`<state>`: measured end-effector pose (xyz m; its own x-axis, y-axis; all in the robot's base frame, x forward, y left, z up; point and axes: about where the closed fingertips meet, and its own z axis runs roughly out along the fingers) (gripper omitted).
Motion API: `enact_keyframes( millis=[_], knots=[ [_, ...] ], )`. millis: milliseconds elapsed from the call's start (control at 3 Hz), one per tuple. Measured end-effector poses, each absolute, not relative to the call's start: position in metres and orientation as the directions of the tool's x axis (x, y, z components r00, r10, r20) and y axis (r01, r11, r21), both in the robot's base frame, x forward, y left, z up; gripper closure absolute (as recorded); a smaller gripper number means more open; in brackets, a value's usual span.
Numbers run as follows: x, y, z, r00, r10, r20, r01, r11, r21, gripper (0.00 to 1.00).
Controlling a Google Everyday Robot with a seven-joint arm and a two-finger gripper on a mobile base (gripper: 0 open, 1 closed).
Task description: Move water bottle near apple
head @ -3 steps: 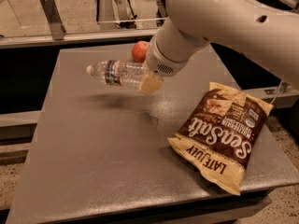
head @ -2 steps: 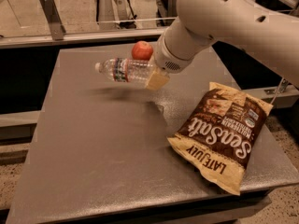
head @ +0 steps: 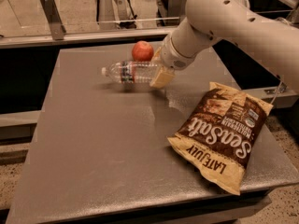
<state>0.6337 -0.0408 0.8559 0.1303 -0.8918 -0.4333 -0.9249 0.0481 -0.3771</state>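
Since a second ago, the water bottle (head: 131,72) has been carried toward the far edge and is now held horizontal just in front of the apple (head: 142,51), cap leftward. The gripper (head: 161,76) is seen pinching its base end. Placement is judged nearly complete. The chip bag (head: 222,141) reads "Sea Salt", "LATE JULY"; the bottle label is unreadable.

Far side of the surface (head: 103,148): apple (head: 142,51) at the back, water bottle (head: 133,72) just in front of it, horizontal, cap pointing left. At the bottle's right end, gripper (head: 161,73), fingers clamped on its base. Front right, chip bag (head: 222,134) lying flat, well apart.
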Motion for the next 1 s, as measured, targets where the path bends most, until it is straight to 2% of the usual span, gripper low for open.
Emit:
enact_keyframes(
  millis=[333, 1000],
  knots=[
    [0.653, -0.046, 0.85, 0.197, -0.881, -0.431, -0.923, -0.019, -0.383, 1.0],
    [0.686, -0.066, 0.852, 0.256, -0.875, -0.411, -0.917, -0.085, -0.391, 0.59]
  ],
)
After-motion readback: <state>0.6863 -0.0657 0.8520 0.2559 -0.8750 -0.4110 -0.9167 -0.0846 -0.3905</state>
